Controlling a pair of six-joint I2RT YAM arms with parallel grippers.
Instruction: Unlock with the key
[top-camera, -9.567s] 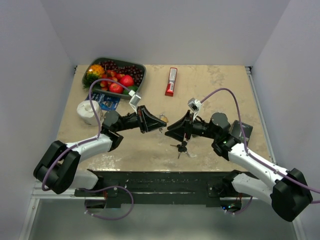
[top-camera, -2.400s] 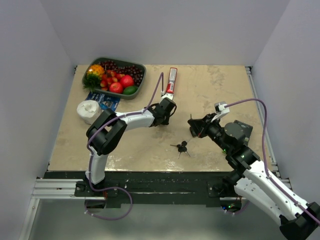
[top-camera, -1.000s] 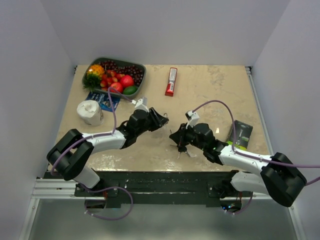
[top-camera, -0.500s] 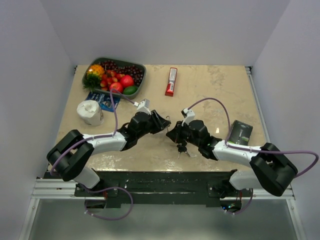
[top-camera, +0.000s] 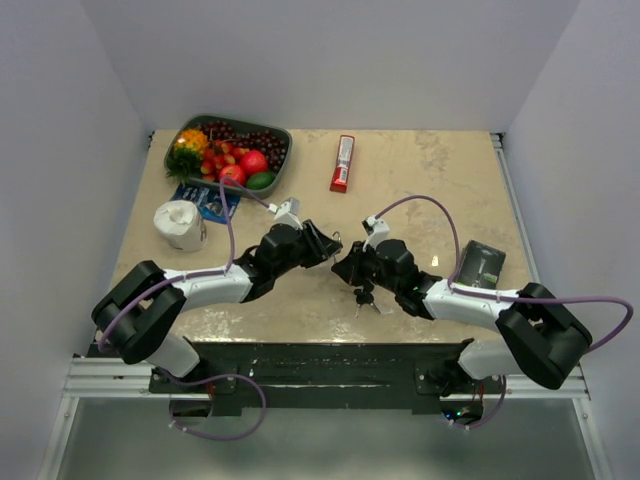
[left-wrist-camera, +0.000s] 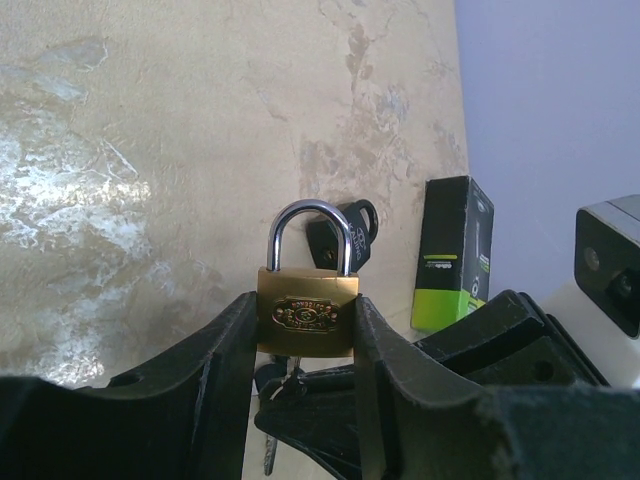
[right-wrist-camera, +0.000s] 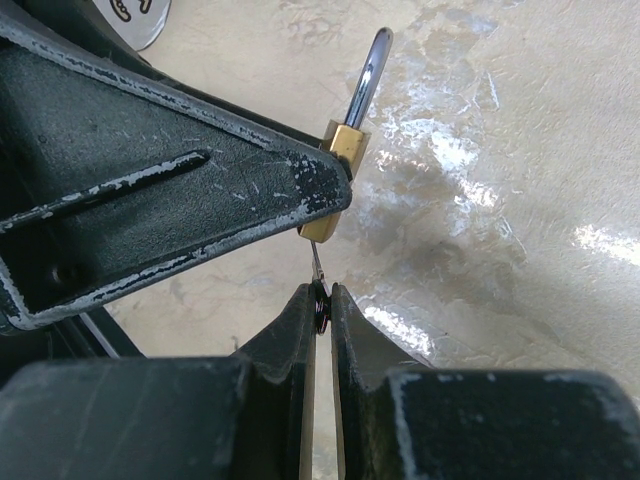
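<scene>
Since a second ago my right gripper (right-wrist-camera: 320, 298) has edged up to the left gripper (top-camera: 325, 243), and it now pinches the key (top-camera: 364, 294), blade just ahead of its fingertips meeting the underside of the brass padlock (left-wrist-camera: 305, 312) clamped between the left gripper's fingers (left-wrist-camera: 225, 345).

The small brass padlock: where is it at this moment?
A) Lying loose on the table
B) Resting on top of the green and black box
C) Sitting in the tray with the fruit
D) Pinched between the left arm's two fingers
D: the left wrist view shows the brass padlock clamped by its sides in the left gripper, with its silver shackle sticking out past the fingertips.
</scene>
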